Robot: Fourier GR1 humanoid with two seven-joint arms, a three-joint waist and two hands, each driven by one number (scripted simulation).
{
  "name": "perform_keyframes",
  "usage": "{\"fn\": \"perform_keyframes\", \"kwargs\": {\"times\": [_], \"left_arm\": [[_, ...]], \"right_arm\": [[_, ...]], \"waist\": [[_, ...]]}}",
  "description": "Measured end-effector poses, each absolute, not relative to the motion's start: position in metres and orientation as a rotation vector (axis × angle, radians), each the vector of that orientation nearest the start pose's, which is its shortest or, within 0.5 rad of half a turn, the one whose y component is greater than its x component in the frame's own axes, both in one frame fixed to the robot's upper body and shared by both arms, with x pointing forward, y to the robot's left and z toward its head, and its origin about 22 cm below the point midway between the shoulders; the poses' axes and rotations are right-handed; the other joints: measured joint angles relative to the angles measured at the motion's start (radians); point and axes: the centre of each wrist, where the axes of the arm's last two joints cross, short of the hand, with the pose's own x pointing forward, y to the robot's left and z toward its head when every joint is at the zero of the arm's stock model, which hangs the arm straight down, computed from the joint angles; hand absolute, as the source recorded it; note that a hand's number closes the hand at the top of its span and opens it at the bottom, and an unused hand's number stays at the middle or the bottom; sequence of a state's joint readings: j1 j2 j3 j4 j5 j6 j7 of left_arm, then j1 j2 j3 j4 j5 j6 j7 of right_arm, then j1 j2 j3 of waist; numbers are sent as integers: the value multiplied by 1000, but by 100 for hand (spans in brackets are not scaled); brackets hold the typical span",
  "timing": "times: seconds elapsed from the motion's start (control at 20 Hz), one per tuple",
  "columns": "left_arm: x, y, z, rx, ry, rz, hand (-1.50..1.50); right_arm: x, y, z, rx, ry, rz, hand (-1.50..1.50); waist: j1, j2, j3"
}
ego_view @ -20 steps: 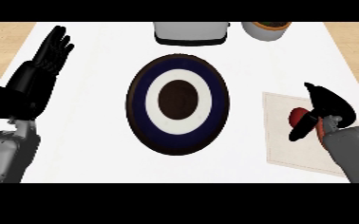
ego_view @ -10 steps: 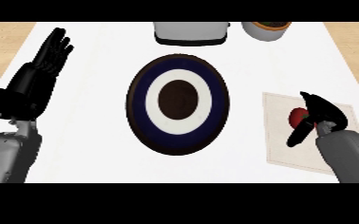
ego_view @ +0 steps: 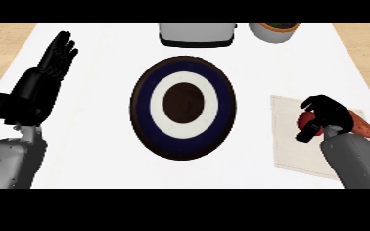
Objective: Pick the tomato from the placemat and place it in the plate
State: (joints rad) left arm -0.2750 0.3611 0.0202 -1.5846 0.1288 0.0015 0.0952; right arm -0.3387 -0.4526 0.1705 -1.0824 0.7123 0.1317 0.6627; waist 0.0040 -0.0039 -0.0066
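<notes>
A white counter point(ego_view: 101, 49) fills nearly the whole view, evenly lit, with only soft shadows. Past its far corners a light wooden surface point(ego_view: 13, 32) shows (floor or further worktop, hard to tell). At the far edge stand a pale grey appliance point(ego_view: 197, 33) and a grey pot with an orange rim.

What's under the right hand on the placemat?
The tomato, its red side showing under the curled fingers of the right hand, on the placemat. The rest of it is covered.

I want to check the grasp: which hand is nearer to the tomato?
Right. The right hand curls over the tomato on the placemat; the left hand rests open at the far left, beyond the plate.
</notes>
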Motion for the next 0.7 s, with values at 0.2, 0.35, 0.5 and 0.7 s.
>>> {"fn": "perform_keyframes", "kwargs": {"times": [0.2,0.35,0.5,0.7], "left_arm": [[295,286,100,149,-1742,-227,0],[292,290,98,179,-1734,-208,0],[291,295,99,197,-1731,-197,0],[288,294,100,191,-1736,-206,0]], "right_arm": [[290,-316,-8,-1058,-657,764,150],[245,-315,-30,-1082,-720,688,150],[201,-306,-45,-1132,-822,619,150],[142,-303,-52,-1236,-880,569,150]], "waist": [[-11,-9,-7],[-41,-21,-13],[-50,-23,-9],[-44,-14,-3]]}}
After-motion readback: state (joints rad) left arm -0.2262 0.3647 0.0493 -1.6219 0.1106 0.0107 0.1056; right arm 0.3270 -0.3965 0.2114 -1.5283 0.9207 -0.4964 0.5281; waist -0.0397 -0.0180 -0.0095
